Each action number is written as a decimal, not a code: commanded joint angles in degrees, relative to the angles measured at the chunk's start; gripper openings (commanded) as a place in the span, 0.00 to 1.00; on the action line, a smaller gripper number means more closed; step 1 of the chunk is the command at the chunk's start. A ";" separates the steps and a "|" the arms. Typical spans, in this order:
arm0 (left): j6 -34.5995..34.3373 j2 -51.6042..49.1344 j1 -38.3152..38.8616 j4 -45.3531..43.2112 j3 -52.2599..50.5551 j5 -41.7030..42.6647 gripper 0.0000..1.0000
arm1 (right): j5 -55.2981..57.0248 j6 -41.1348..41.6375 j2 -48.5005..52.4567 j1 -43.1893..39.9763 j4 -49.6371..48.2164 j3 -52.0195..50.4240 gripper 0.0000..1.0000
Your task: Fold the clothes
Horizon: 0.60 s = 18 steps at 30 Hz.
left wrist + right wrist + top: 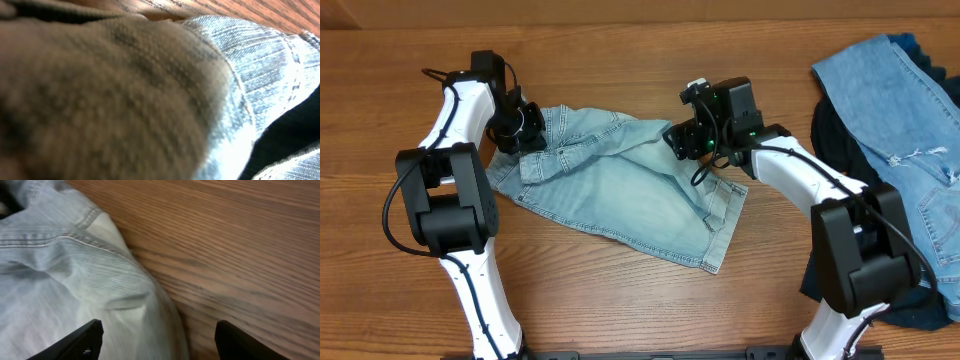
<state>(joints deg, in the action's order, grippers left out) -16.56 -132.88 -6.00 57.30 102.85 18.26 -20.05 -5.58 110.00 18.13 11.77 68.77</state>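
Note:
The pale light-blue denim shorts [620,190] lie crumpled in the middle of the table. My left gripper [516,128] sits at their upper left edge, by the waistband. In the left wrist view, blurred cloth [125,90] fills the frame and hides the fingers. My right gripper [682,140] is at the shorts' upper right edge. In the right wrist view its fingers [167,342] are spread wide, and a fold of the shorts [75,280] lies between them over the wood, not pinched.
Medium-blue ripped jeans [900,110] lie on dark navy cloth [832,135] at the right edge of the table. Bare wooden tabletop [620,60] lies behind the shorts and also in front of them.

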 commanded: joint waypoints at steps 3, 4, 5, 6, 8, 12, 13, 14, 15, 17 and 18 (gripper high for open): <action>0.98 -6.40 -2.29 2.47 -4.02 -12.11 0.04 | -6.12 -0.90 2.05 0.28 -0.39 0.20 0.55; 1.16 -6.40 -2.29 2.47 -4.02 -11.82 0.04 | -7.43 -0.85 2.05 0.28 -0.15 0.20 0.29; 1.18 -6.40 -2.32 2.47 -4.02 -11.28 0.04 | -8.37 -0.59 2.05 0.28 0.55 0.20 0.06; 1.16 -6.40 -2.34 2.49 -4.02 -10.73 0.04 | -8.33 -0.24 1.99 0.28 1.97 0.35 0.04; 1.66 -6.40 -2.34 3.13 -4.02 -10.75 0.04 | -8.24 -1.09 0.44 0.26 9.31 3.06 0.04; 1.86 -6.40 -2.36 4.09 -4.00 -10.75 0.04 | -2.43 -8.55 -8.98 2.51 21.44 8.02 0.04; 2.27 -6.38 -2.49 4.46 -3.98 -10.71 0.04 | -0.28 -10.43 -11.26 4.02 24.09 8.02 0.04; 2.47 -6.34 -2.75 5.03 -3.80 -10.73 0.04 | 0.66 -12.48 -12.55 5.29 26.40 8.02 0.04; 2.89 -6.29 -3.10 5.75 -3.45 -10.67 0.04 | 2.29 -14.08 -13.81 6.97 29.55 8.02 0.04; 3.50 -6.19 -4.09 7.52 -2.32 -10.73 0.04 | 4.09 -16.00 -14.45 9.05 33.99 8.02 0.04; 3.76 -6.16 -4.42 8.28 -1.79 -10.67 0.04 | 4.42 -17.11 -14.43 10.08 36.24 8.02 0.04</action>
<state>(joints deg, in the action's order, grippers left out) -14.44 -133.10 -7.22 62.67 103.42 18.24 -19.22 -18.06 96.71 26.76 44.99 75.88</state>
